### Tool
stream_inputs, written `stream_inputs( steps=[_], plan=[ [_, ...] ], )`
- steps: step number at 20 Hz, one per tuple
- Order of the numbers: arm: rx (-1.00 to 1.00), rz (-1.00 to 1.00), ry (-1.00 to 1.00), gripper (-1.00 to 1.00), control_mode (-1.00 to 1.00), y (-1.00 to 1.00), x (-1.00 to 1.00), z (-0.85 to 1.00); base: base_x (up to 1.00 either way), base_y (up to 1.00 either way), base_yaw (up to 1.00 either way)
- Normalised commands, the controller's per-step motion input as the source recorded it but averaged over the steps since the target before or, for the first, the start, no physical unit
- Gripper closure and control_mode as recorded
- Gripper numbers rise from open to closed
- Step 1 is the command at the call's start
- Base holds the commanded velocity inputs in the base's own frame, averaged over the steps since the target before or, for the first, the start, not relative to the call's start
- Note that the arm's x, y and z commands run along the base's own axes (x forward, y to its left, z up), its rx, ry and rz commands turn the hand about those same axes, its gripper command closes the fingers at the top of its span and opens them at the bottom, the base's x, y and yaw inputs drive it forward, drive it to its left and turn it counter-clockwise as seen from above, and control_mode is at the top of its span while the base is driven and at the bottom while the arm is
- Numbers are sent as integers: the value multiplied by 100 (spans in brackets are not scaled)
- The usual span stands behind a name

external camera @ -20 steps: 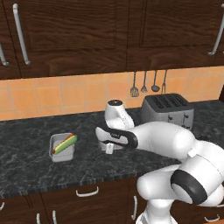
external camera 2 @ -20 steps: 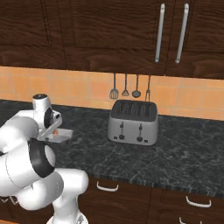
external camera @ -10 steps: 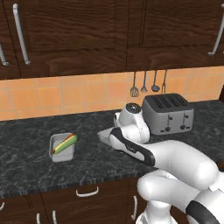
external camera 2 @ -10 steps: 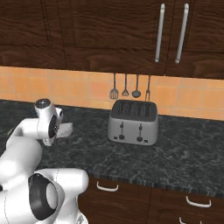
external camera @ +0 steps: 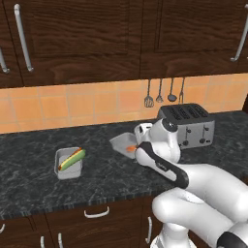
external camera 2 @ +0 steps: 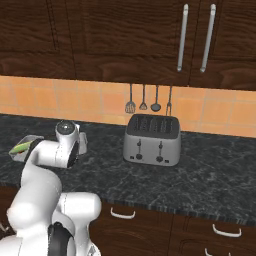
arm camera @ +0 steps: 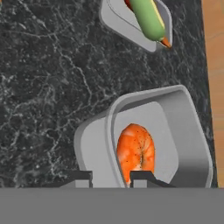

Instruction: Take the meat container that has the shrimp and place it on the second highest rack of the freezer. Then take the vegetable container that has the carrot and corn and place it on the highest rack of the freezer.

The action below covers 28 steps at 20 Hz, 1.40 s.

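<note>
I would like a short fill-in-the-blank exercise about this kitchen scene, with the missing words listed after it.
1. The gripper is closed on the wall of the grey container that holds the ____.
2. The other container holds a carrot and a cob of ____.
3. The silver appliance on the counter is a ____.
4. The utensils hang on the tiled wall above the ____.

Missing words: shrimp; corn; toaster; toaster

Glossy white rounded arm [external camera: 203,184]; dark joints
</note>
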Motion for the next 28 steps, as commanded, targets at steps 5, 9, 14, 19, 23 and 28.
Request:
stream_inputs(
  steps=[5,9,14,19,23,28],
  plan=[
    [9,21,5,100,-100,-28,10,26,0,0,0],
    [10,3,8,100,-100,-5,7,23,0,0,0],
    [3,-3,0,100,-100,7,5,25,0,0,0],
    [-2,-13,0,100,-100,-21,-19,8,0,0,0],
    [-10,-21,-5,100,-100,-54,-43,16,0,0,0],
    [-12,-17,-3,100,-100,-42,-53,13,0,0,0]
  ],
)
